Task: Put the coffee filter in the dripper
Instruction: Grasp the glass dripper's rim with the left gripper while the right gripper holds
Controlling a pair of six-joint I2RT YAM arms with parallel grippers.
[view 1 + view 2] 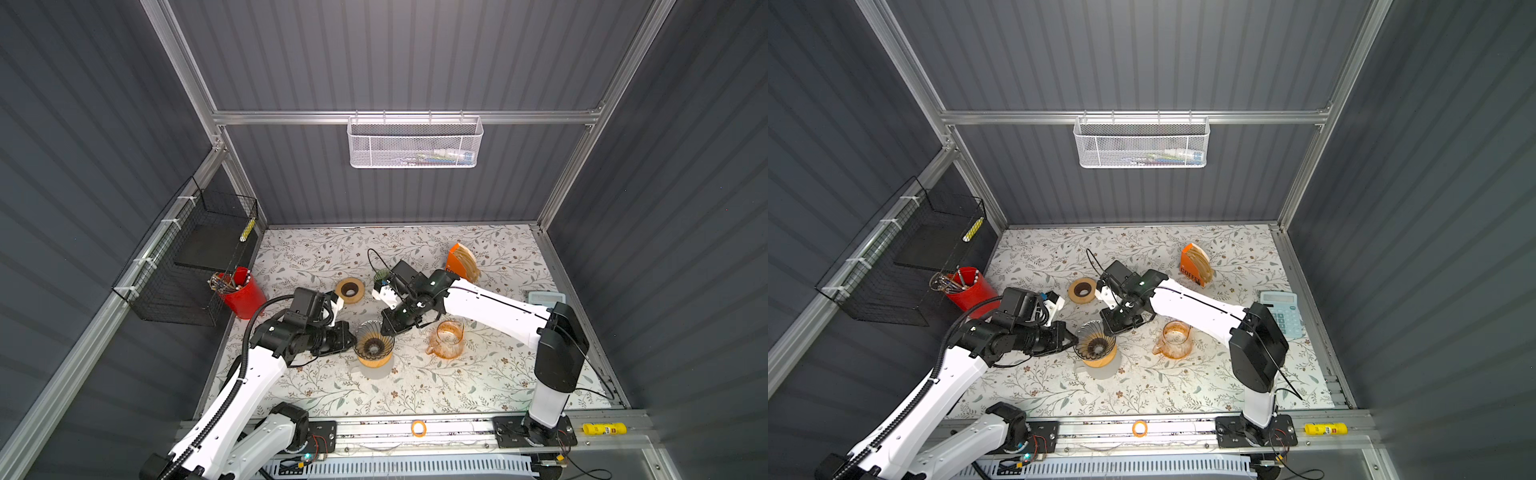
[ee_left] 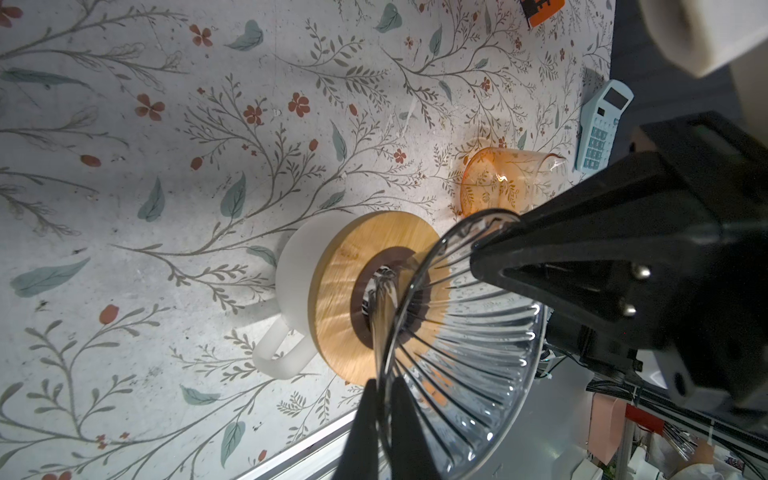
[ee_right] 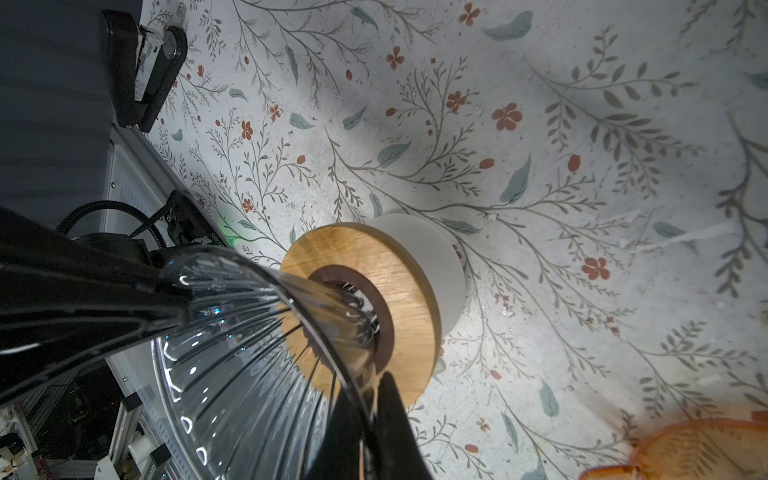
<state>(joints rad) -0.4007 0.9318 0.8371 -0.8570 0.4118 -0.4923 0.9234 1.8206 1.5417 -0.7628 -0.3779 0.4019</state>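
Dripper point(image 1: 372, 341) rim is clamped by left and right jaws; filters point(image 1: 466, 261), judged light and limp, are best pinched at an edge.

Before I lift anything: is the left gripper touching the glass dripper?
Touching. The left wrist view shows the left gripper closed on the rim of the dripper, one finger on each side of the glass.

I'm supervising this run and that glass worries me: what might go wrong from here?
Both the left hand and right hand pinch the rim of the glass dripper; uneven pulls might crack it or tip it off the white mug.
Neither holds a filter; the filters sit in the orange holder, so releasing to fetch one could jolt the dripper.
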